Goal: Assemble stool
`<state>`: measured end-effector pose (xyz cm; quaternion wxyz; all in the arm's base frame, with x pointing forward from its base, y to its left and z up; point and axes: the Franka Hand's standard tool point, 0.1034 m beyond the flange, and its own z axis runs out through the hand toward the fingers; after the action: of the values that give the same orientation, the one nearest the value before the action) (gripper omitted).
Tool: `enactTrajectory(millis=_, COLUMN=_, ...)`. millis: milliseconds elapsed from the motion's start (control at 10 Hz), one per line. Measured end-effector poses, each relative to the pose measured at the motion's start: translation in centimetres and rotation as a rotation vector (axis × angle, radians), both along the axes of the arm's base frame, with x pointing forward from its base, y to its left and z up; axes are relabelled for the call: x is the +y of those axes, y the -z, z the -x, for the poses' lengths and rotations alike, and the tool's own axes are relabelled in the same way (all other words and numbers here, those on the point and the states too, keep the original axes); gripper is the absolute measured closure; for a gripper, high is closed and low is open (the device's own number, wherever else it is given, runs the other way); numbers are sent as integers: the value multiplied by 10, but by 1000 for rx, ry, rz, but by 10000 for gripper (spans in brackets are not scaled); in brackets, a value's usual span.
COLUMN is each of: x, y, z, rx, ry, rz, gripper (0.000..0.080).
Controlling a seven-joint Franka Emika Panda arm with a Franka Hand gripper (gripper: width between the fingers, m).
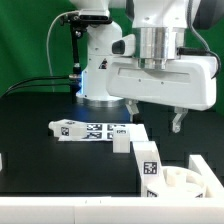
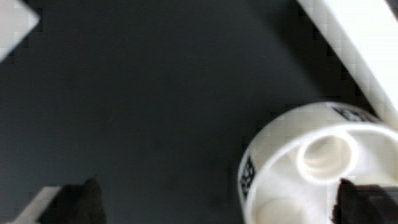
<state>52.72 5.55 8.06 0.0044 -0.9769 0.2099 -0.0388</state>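
The stool's round white seat [image 1: 184, 184] lies at the exterior view's lower right, against the corner of a white barrier. A chunky white leg [image 1: 148, 162] with a black-and-white tag stands just to its left, and a smaller white leg [image 1: 121, 141] lies behind it. My gripper [image 1: 154, 118] hangs open above and behind these parts, holding nothing. In the wrist view the seat [image 2: 306, 165], with its round socket, sits below the gripper [image 2: 217, 208]; one dark finger [image 2: 366, 204] shows over the seat and the other fingertip [image 2: 71, 206] over bare black table.
The marker board [image 1: 88, 130] lies flat in the middle of the black table. A white barrier [image 1: 70, 211] runs along the front edge and turns up the right side [image 2: 356, 40]. The arm's base [image 1: 100, 85] stands behind the marker board.
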Motion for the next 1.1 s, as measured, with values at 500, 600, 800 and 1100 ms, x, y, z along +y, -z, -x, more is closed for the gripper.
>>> enactTrajectory(millis=500, x=-21, y=5, z=13, rx=29, ry=-400, rz=25, gripper=151)
enactTrajectory(millis=600, x=-22, y=6, z=14, rx=36, ry=-410, rz=22, gripper=151)
enactTrajectory(millis=800, x=-29, y=17, z=51, rx=242, ry=-403, rz=-67, gripper=151)
enactTrajectory(millis=1100, x=-26, y=17, z=63, rx=469, ry=-408, rz=-126, gripper=151)
